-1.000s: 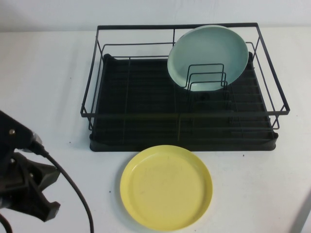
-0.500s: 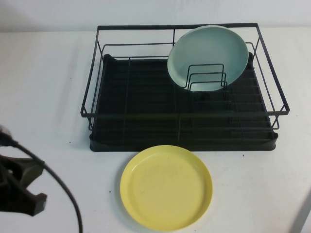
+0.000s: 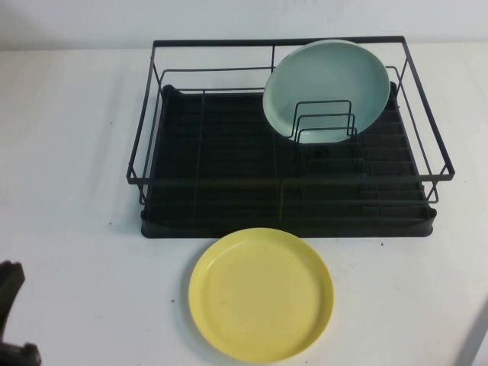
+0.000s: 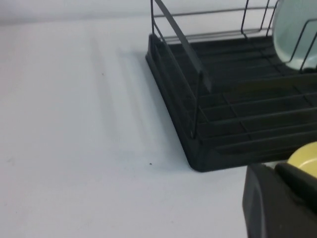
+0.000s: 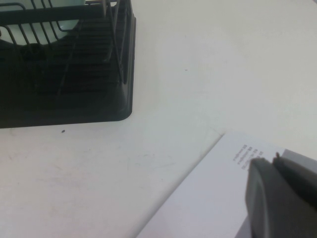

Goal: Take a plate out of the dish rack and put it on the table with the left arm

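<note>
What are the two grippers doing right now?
Left gripper: at the table's near-left edge, holding nothing; closed.
Right gripper: still above the printed paper, holding nothing; closed.

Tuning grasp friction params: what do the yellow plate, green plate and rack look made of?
Yellow plate: likely plastic, matte, uniform colour, no glaze glare. Mint-green plate: same look, soft sheen. Dish rack: thin black coated metal wire over a ribbed black tray, probably plastic. Left gripper sits at the table's near-left edge; right gripper is over printed paper.

- Even, bright, diffuse light; no glare on the table [image 3: 69, 137].
- Faint soft shadows beside the dish rack [image 4: 223, 124].
- Wrist views soft; near dark gripper parts blurred.
</note>
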Tool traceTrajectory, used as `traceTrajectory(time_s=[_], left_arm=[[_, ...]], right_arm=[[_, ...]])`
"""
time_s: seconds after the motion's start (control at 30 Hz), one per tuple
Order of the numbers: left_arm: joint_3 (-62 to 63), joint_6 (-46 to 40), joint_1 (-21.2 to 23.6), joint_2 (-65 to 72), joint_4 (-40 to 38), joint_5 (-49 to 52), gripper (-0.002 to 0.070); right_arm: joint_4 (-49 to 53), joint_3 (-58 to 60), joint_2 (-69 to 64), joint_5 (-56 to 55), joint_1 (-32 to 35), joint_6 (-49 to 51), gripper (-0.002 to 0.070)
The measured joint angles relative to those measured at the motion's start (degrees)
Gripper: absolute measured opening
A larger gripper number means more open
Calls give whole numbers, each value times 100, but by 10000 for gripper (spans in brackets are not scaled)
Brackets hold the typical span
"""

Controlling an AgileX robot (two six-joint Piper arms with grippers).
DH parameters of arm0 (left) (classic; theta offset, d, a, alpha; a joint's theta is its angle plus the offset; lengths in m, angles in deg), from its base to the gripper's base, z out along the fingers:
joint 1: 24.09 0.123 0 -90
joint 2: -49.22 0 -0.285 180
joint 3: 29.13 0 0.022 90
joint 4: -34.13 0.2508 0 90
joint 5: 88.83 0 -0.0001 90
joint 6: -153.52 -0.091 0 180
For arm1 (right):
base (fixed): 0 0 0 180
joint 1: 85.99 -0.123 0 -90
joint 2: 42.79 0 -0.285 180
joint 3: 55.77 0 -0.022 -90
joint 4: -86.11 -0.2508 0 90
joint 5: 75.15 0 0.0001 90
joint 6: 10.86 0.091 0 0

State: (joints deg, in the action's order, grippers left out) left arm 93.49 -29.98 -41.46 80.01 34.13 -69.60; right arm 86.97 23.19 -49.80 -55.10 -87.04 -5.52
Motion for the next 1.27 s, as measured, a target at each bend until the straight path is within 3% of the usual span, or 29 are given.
traceTrajectory(time_s=[0.13, 0.23, 0.57, 1.27], left_arm=[[-1289, 142, 72, -728, 133, -1258, -1], [-1850, 151, 317, -1279, 144, -1418, -1], [-2120, 165, 1358, -2346, 123, 18, -1], [-2120, 165, 1391, -2346, 51, 61, -1]], right_arm=[[0, 0, 0, 0, 0, 0, -20], [0, 0, 0, 0, 0, 0, -21], [0, 0, 0, 0, 0, 0, -20], [0, 0, 0, 0, 0, 0, -20]])
